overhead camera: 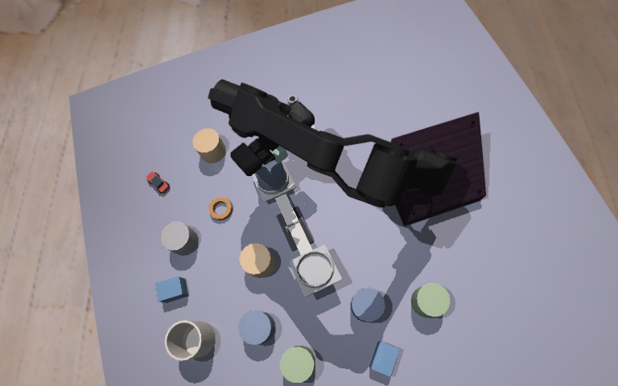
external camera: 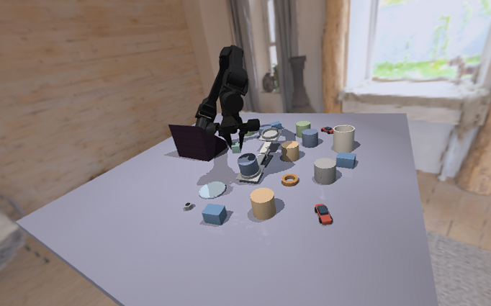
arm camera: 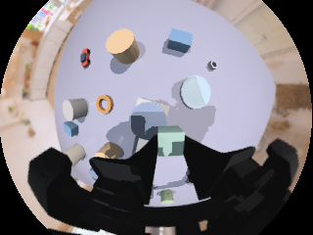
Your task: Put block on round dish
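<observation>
My gripper (external camera: 235, 146) (arm camera: 168, 137) is shut on the pale green block (overhead camera: 279, 153) (external camera: 235, 148) (arm camera: 170, 141) and holds it above the table, near the standing cup. A blue cup (overhead camera: 272, 178) (external camera: 248, 166) (arm camera: 148, 117) stands on one end of the balance (overhead camera: 286, 207) (external camera: 264, 148). The pan (overhead camera: 315, 269) (external camera: 270, 133) at the other end is empty. The pale round dish (external camera: 212, 190) (arm camera: 196, 92) lies bare past that cup; the arm hides most of it in the top view. Blue cylinders (overhead camera: 256, 327) (overhead camera: 368, 304) stand on the table; which is the lifted cup I cannot tell.
Near the dish are a blue box (external camera: 214, 214) (arm camera: 180, 40), a small nut (overhead camera: 292, 99) (external camera: 187, 206) and a tan cylinder (overhead camera: 207, 145) (external camera: 262, 203). An orange ring (overhead camera: 213, 208) (external camera: 289, 176) lies beside the balance. A dark slanted panel (overhead camera: 455, 141) (external camera: 192, 143) stands by the arm's base.
</observation>
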